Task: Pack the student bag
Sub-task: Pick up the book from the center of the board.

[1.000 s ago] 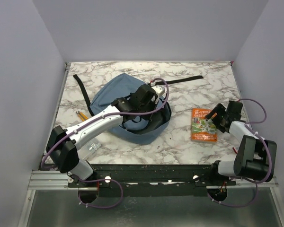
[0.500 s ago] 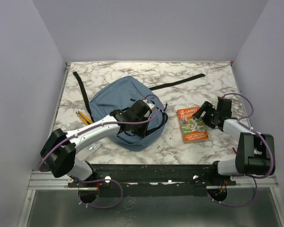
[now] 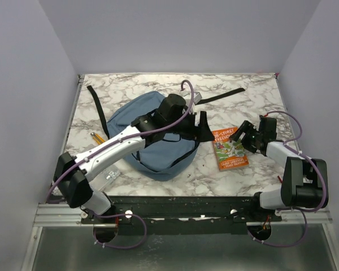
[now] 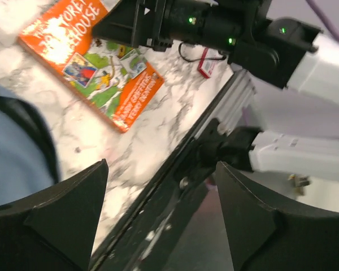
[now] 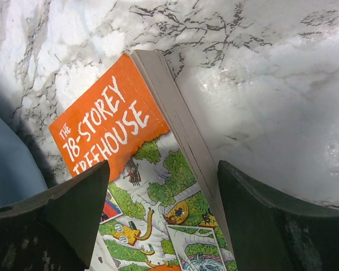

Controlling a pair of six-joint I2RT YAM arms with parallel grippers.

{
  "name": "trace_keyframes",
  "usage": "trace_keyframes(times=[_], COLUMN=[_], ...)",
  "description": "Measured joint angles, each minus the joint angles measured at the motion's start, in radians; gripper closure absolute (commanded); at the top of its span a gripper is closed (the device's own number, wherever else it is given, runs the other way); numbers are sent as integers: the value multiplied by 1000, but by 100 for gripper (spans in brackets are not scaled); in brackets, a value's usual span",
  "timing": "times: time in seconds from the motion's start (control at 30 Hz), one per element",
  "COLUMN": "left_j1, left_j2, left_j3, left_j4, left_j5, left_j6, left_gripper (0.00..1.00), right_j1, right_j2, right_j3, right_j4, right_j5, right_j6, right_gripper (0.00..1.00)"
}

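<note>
The student bag, dusty blue with black trim, lies flat at the table's centre-left; its edge shows in the left wrist view and in the right wrist view. An orange book lies just right of it. My left gripper hovers past the bag's right edge, open and empty, with the book ahead of it. My right gripper is low at the book's right side. It is open, with its fingers straddling the book's page edge.
Yellow pencils and a clear flat item lie left of the bag. Black straps trail to the back left and the back right. The table's front rail runs along the table's near edge.
My left gripper has opened, let go of the bag's rim and swung right toward the book. The bag has settled flat. The book slid left a second ago and has since stayed still.
</note>
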Motion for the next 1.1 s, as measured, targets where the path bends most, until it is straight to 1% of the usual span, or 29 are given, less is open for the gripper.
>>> trace_keyframes(times=[0.07,0.2,0.3,0.37,0.5,0.63,0.73,1.0,1.1], left_j1=[-5,-35,-78,-100,-115,-111,-108,-95,-90], left_j2=[61,187,261,304,410,512,570,654,668], left_j3=[8,5,5,13,93,173,201,231,236], left_j4=[74,126,132,124,105,62,25,-38,-48], left_j5=[16,-2,-65,-107,-161,-191,-212,-208,-194], left_j6=[-100,-251,-354,-396,-467,-489,-483,-460,-460], left_gripper=[21,22,24,25,26,26,27,27,28], right_j1=[1,4,4,4,5,5,5,4,5], right_j2=[-1,-17,-48,-66,-70,-72,-94,-203,-214], right_j3=[4,6,-5,-13,-26,-29,-31,-31,-31], right_j4=[-10,-47,-75,-91,-105,-117,-139,-211,-214], right_j5=[3,15,27,29,28,19,4,-64,-105], right_j6=[0,8,27,38,55,68,75,82,83], right_gripper=[19,19,25,26,34,34,34,33,37])
